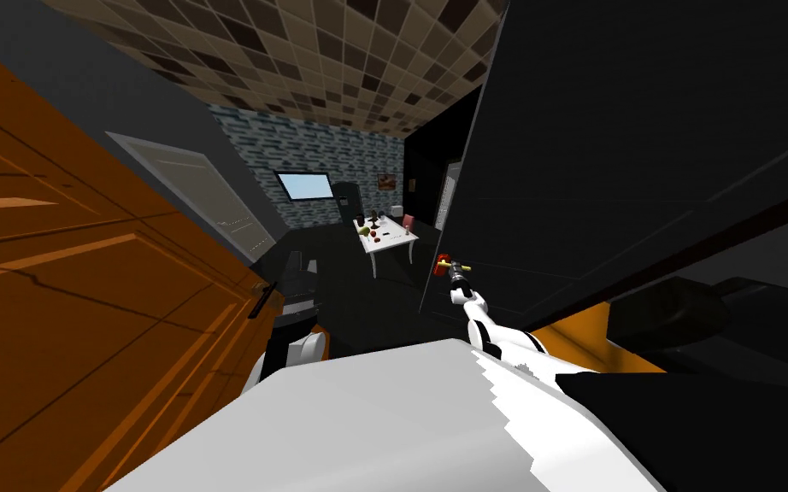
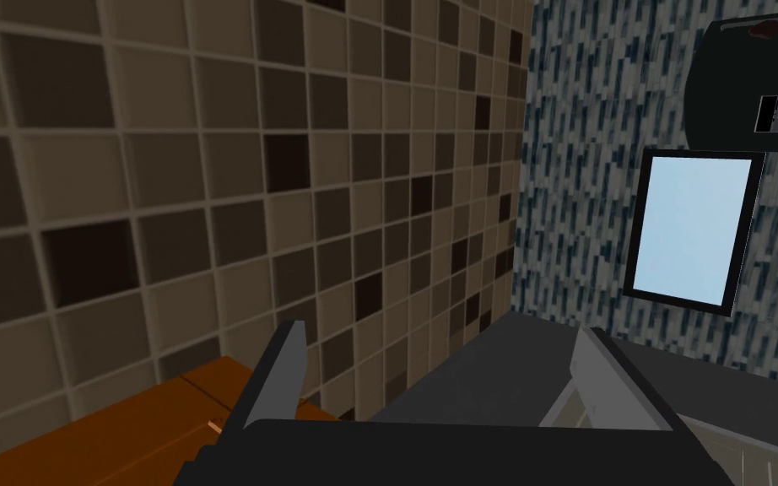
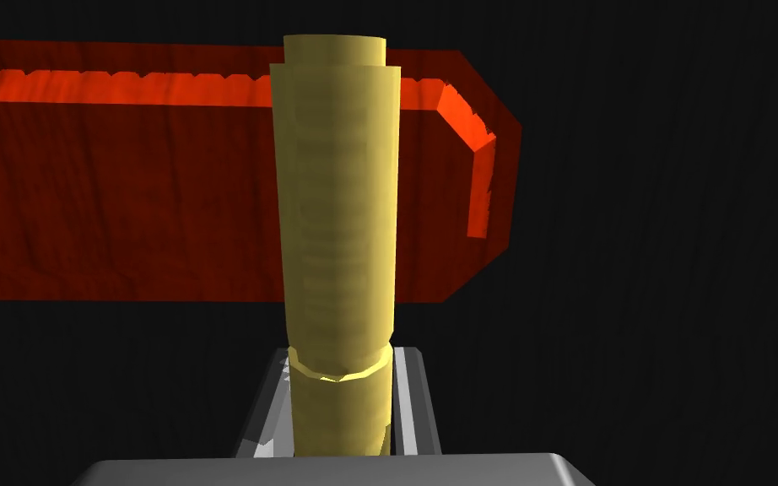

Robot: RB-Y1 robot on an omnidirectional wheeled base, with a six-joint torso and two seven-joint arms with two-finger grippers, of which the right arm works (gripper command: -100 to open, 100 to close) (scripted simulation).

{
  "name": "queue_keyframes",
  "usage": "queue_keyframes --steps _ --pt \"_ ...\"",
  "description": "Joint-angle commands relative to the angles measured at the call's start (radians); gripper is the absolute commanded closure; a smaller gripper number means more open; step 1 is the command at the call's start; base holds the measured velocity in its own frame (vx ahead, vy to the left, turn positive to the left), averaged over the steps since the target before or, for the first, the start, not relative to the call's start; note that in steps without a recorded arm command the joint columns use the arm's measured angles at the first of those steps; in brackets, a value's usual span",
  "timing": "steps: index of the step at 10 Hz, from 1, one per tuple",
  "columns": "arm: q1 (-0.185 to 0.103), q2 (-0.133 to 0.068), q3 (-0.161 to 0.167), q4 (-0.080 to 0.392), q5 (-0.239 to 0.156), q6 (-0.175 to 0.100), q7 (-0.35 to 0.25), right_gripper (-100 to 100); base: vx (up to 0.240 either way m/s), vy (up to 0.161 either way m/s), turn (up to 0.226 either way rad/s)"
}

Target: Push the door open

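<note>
Door (image 1: 640, 128): dark panel on my right. A white table (image 1: 388, 239) shows past its free edge, so I judge it partly open.

Handle (image 3: 337, 211): yellow bar standing off a red plate (image 3: 126, 186) on the door face.

Right pincer (image 3: 341, 354): clamped on the bar's near end, which lets the arm drive the panel through the handle.

Left pincer (image 2: 440, 337): wide, empty, kept out of the swing.

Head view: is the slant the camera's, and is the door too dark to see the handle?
Head view: the whole picture slants and splays, so it's the lens; the door is near black, the handle a small yellow speck. Right wrist view: handle evenly lit and sharp, clamped in the right gripper; red plate with one bright edge.
</note>
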Motion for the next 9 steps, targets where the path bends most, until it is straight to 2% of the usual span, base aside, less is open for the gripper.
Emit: queue_keyframes --steps 1,2,7,9 --pt "0.017 -0.002 -0.002 -0.030 -0.001 0.017 -0.003 100 0.040 0.003 -0.001" --pt "0.022 -0.008 -0.024 -0.028 -0.007 0.017 0.005 100 0.117 0.026 -0.068" --pt "0.033 -0.022 -0.073 -0.023 -0.020 0.017 0.023 100 0.190 0.051 -0.063" --pt "0.033 -0.022 -0.073 -0.023 -0.020 0.017 0.023 100 0.097 0.015 -0.022"
